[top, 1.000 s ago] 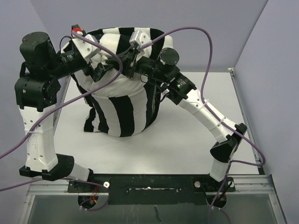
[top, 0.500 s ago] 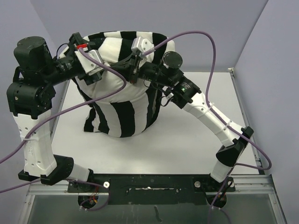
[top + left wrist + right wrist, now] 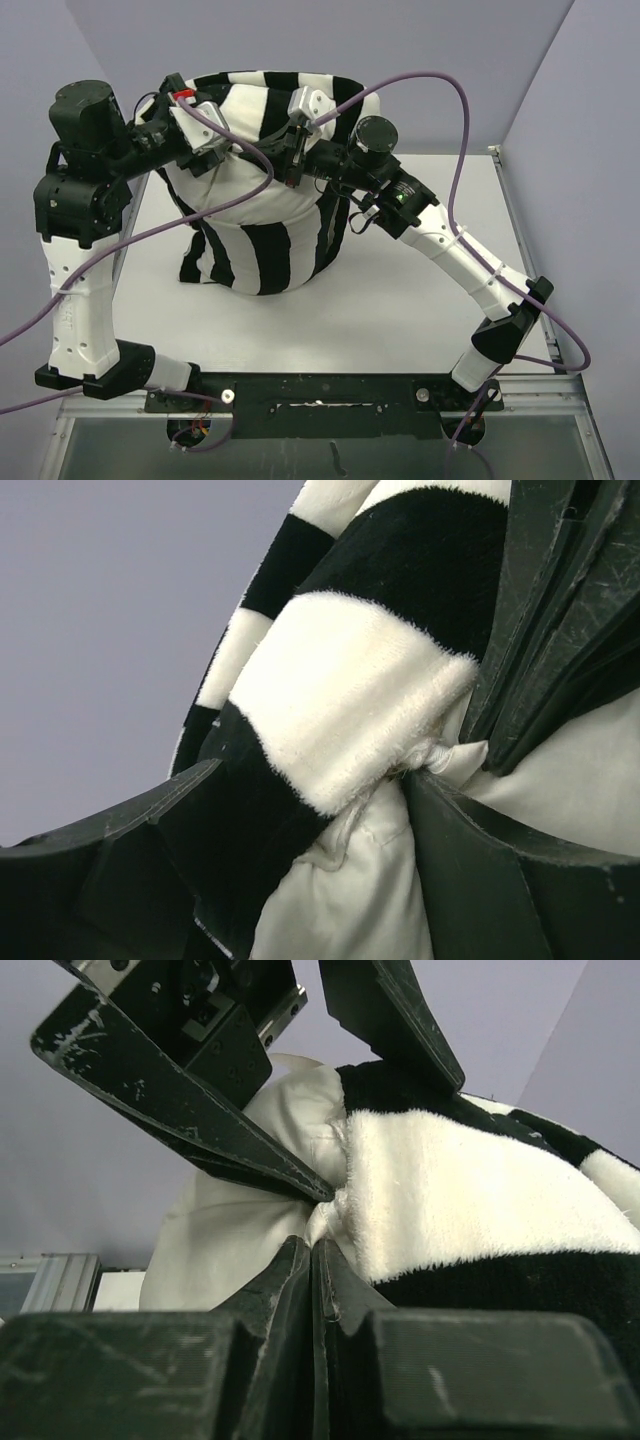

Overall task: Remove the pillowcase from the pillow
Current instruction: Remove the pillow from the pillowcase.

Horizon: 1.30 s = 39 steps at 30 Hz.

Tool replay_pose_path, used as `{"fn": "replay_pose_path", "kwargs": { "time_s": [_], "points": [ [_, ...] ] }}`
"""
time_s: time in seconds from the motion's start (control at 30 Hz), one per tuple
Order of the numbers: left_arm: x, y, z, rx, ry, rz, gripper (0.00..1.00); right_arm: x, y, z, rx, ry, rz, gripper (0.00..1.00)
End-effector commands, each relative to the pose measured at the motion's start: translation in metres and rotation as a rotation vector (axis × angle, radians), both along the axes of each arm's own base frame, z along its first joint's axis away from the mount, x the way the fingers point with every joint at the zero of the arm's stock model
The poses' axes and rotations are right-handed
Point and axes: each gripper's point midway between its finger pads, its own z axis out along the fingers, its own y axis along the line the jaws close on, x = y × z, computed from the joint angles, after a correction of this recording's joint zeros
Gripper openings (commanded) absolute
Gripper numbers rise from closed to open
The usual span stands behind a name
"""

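The right wrist is shifted slightly backward. The pillow (image 3: 255, 200), upright on the bench (image 3: 390, 310), is pinched by the right end effector (image 3: 312, 1245), the pillowcase (image 3: 265, 255) hem straddled by the left end effector (image 3: 315, 780). Peeling step: the hem must be drawn down.

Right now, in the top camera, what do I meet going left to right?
In order: left arm, left gripper, right gripper, right arm; the pillowcase spans both grippers.

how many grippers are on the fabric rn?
2. Right gripper is shut on a pinch of the pillow at the top; left gripper straddles the hem of the pillowcase beside it, firm clamp unclear.
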Motion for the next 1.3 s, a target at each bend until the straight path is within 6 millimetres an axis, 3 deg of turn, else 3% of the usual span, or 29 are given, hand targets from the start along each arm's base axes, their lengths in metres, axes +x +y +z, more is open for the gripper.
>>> {"fn": "replay_pose_path", "kwargs": {
  "time_s": [0.0, 0.1, 0.27, 0.43, 0.53, 0.6, 0.67, 0.73, 0.87, 1.03, 1.17, 1.27],
  "points": [
    [0.004, -0.019, 0.009, -0.092, -0.024, -0.036, 0.68, -0.020, 0.019, -0.056, -0.142, 0.160, 0.120, 0.00],
    [0.006, -0.034, -0.006, -0.068, -0.018, -0.049, 0.65, -0.024, 0.022, -0.058, -0.140, 0.169, 0.141, 0.00],
    [0.024, -0.041, -0.020, -0.045, -0.042, -0.004, 0.56, -0.031, 0.027, -0.063, -0.155, 0.181, 0.179, 0.00],
    [0.036, -0.037, -0.012, -0.073, -0.093, 0.045, 0.44, -0.035, 0.025, -0.066, -0.163, 0.190, 0.193, 0.00],
    [0.025, -0.041, -0.003, -0.159, -0.025, 0.024, 0.13, -0.029, 0.015, -0.061, -0.124, 0.205, 0.157, 0.02],
    [0.014, -0.045, -0.007, -0.190, 0.058, -0.009, 0.00, -0.015, -0.002, -0.051, -0.052, 0.229, 0.101, 0.13],
    [0.006, -0.049, -0.011, -0.224, 0.143, -0.026, 0.00, -0.005, -0.021, -0.039, 0.029, 0.240, 0.044, 0.23],
    [0.000, -0.052, -0.017, -0.250, 0.220, -0.040, 0.00, 0.001, -0.036, -0.030, 0.081, 0.222, -0.039, 0.44],
    [-0.005, -0.057, -0.020, -0.309, 0.307, -0.043, 0.00, -0.013, -0.050, -0.022, 0.122, 0.134, -0.165, 0.63],
    [-0.010, -0.064, -0.016, -0.362, 0.377, -0.063, 0.00, -0.044, -0.042, -0.030, 0.098, 0.072, -0.236, 0.68],
    [-0.016, -0.068, -0.014, -0.366, 0.402, -0.087, 0.00, -0.037, -0.033, -0.047, 0.015, 0.054, -0.358, 0.71],
    [-0.022, -0.068, -0.015, -0.364, 0.417, -0.092, 0.00, -0.026, -0.035, -0.044, 0.008, 0.025, -0.418, 0.71]
  ]
}}
